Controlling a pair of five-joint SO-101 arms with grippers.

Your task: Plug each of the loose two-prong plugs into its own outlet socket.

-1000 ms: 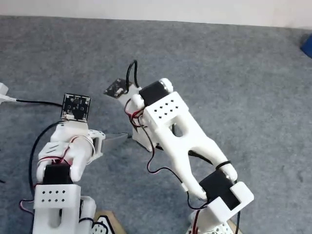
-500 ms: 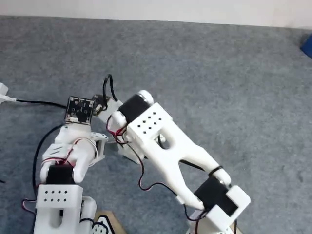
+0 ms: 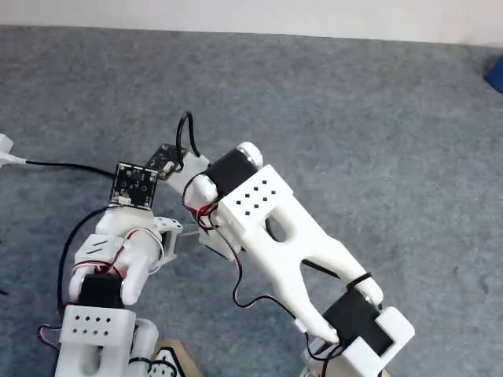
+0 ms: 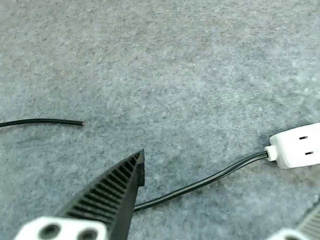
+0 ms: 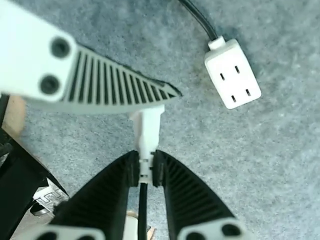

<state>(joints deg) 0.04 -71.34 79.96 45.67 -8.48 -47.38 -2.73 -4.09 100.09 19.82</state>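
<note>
I hold the right arm's fingers (image 5: 110, 190) clamped on the white plug (image 5: 148, 127), its long axis in line with them. The outlet socket (image 5: 232, 75) lies on the tabletop (image 5: 280, 165) beyond the plug tip, offset sideways, slots facing the camera. The left arm's fingers (image 4: 117, 192) stand apart

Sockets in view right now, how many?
2. Both sit on the white outlet block: one socket near the cord, the other socket at the free end. Both are empty. The block's other faces are hidden, so there may be more.
</note>
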